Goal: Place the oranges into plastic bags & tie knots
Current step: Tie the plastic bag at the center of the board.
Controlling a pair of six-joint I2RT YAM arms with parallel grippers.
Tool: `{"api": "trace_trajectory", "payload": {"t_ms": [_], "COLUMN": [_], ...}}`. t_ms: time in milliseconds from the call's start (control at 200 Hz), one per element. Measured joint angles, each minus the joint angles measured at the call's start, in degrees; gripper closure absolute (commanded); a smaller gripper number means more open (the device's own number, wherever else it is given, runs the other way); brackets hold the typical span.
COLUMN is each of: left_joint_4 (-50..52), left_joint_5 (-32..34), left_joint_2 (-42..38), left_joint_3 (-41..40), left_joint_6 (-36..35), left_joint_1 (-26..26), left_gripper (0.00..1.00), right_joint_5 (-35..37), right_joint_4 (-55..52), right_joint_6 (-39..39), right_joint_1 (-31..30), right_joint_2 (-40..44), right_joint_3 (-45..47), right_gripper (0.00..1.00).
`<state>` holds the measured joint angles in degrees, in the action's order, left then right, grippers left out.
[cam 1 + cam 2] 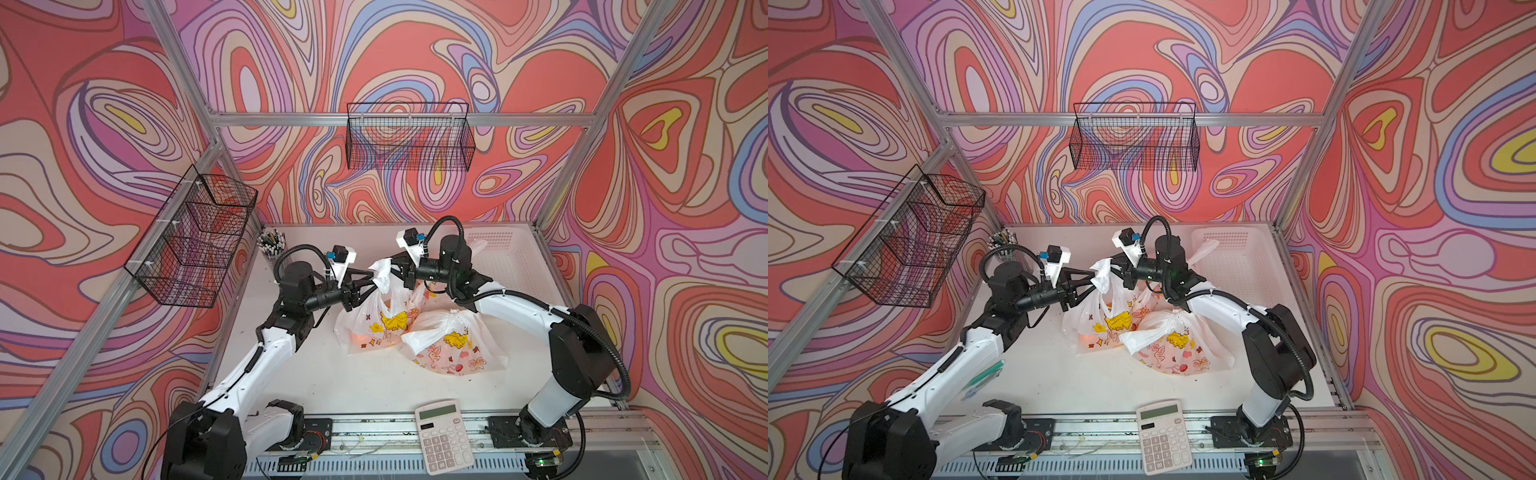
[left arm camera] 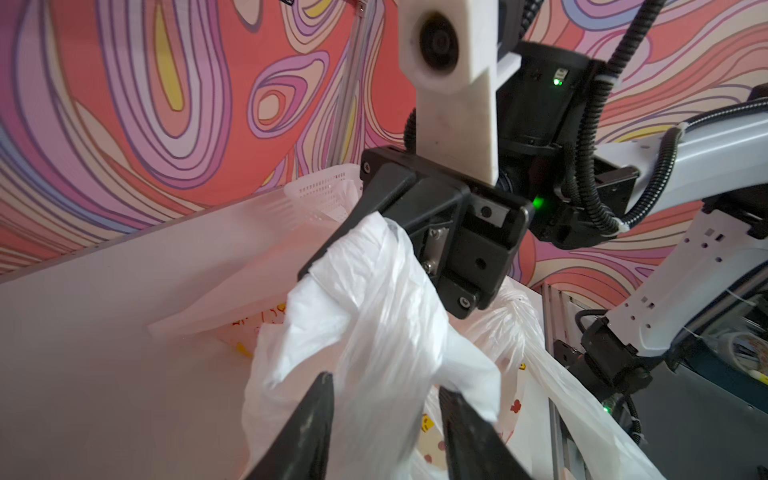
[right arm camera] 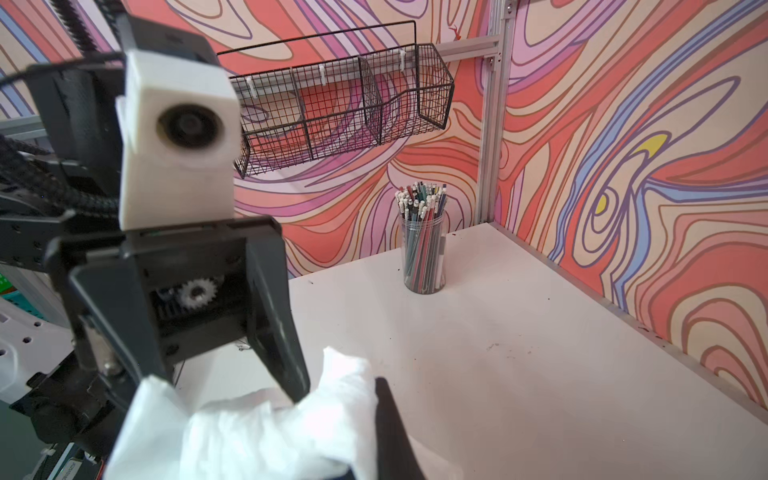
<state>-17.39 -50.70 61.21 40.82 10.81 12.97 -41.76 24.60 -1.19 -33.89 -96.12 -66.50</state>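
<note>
**Arms meet over the bag**

Both arms reach inward, forearms about level. The left gripper (image 1: 371, 276) stands apart around the handles (image 1: 382, 272); the right gripper (image 1: 395, 267) pinches them tight. Oranges (image 1: 360, 338) show through the bag (image 1: 365, 318), mid-table. A tied bag (image 1: 455, 347) touches its right side. Bare table (image 1: 332, 386) lies nearer; the basket (image 1: 513, 257) sits far right.

The upright bag (image 1: 1096, 320) stands at the middle of the table (image 1: 1059, 386), with orange fruit (image 1: 1087, 337) showing through its base. Its handle bunch (image 1: 1103, 272) is pinched by the right gripper (image 1: 1115, 268), jaws closed. The left gripper (image 1: 1091, 277) meets it from the opposite side, jaws parted. A tied bag (image 1: 1183, 347) leans against it toward the right edge. The white basket (image 1: 1241, 257) occupies the far right corner. The calculator (image 1: 1163, 436) lies at the near edge.
</note>
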Motion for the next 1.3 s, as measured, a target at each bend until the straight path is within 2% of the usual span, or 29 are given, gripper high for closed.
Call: {"api": "trace_trajectory", "payload": {"t_ms": [115, 235, 306, 421, 616, 751, 927, 1052, 1182, 1297], "left_joint_4": [5.62, 11.02, 12.63, 10.99, 0.04, -7.65, -15.74, -18.69, -21.16, -23.28], "left_joint_5": [3.13, 6.01, 6.73, 6.40, 4.04, 3.85, 4.28, 4.76, 5.75, 6.03], "left_joint_2": [-7.17, -12.28, -13.05, -10.38, -4.13, -0.74, 4.96, 8.61, 10.40, 10.91], "left_joint_3": [-0.11, -0.15, -0.15, -0.15, -1.73, -2.32, -2.32, -2.27, -2.27, -2.27], "left_joint_6": [-0.04, 1.92, 5.99, 17.40, 37.92, 46.97, 53.90, 56.46, 58.14, 58.95], "left_joint_1": [-1.60, -3.65, -6.51, -10.14, -8.94, -6.25, -2.14, 0.11, 1.33, 1.62], "left_gripper": [0.31, 0.29, 0.30, 0.34, 0.30, 0.30, 0.32, 0.42, 0.63, 0.76], "right_joint_5": [0.09, 0.15, 0.13, 0.07, -0.17, -0.39, -0.76, -0.94, -0.98, -0.94], "right_joint_4": [0.17, 0.35, 0.72, 1.57, 2.78, 3.02, 3.23, 3.28, 3.26, 3.26], "right_joint_6": [0.02, 0.04, 0.04, 0.04, -0.02, -0.07, -0.42, -0.46, -0.63, -0.63], "right_joint_1": [0.00, -0.02, -0.02, -0.02, -0.02, -0.11, -0.37, -0.44, -0.44, -0.44], "right_joint_2": [-0.02, -0.02, -0.02, -0.02, -0.02, -0.13, -0.33, -0.33, -0.37, -0.39], "right_joint_3": [0.11, 0.13, 0.22, 0.42, 0.42, 0.42, 0.42, 0.42, 0.42, 0.42], "right_gripper": [1.00, 1.00, 1.00, 1.00, 1.00, 1.00, 1.00, 1.00, 1.00, 1.00]}}
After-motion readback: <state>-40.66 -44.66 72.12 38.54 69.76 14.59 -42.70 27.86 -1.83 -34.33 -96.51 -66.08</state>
